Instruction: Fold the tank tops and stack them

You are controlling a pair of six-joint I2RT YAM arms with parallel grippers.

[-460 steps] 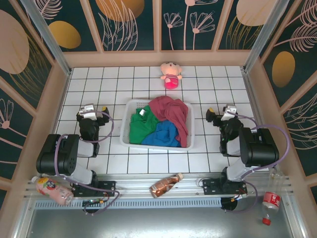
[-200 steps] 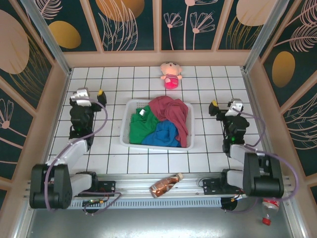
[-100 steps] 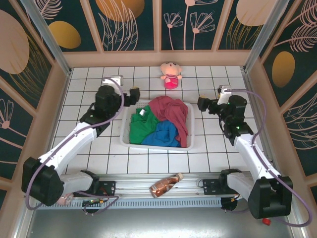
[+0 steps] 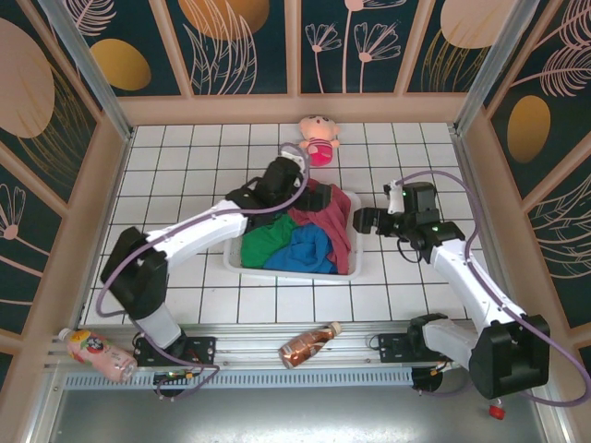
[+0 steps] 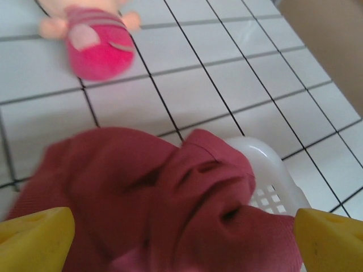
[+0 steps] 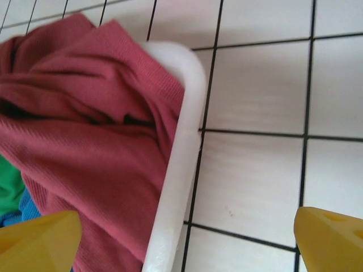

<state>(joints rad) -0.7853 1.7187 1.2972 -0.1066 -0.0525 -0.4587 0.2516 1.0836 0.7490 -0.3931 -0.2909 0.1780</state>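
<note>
The tank tops lie bunched in a white basket (image 4: 295,274): maroon (image 4: 323,212) on top at the back right, green (image 4: 263,242) at the left, blue (image 4: 309,249) at the front. My left gripper (image 4: 295,189) hangs over the basket's back edge. In the left wrist view it is open (image 5: 181,243), its yellow fingertips (image 5: 34,238) wide apart just above the maroon cloth (image 5: 159,192). My right gripper (image 4: 362,220) is open beside the basket's right rim. In the right wrist view it (image 6: 184,243) straddles the rim (image 6: 181,147), with maroon cloth (image 6: 91,124) draped over the rim.
A pink plush doll (image 4: 319,138) sits behind the basket, also in the left wrist view as the doll (image 5: 96,45). A brown bottle (image 4: 309,343) and a pink-labelled bottle (image 4: 97,353) lie on the front rail. Wooden walls bound the white tiled table.
Both arms have swung in from the table's sides to the basket: the left to its back edge over the maroon cloth, the right to its right rim. Both grippers stayed open.
</note>
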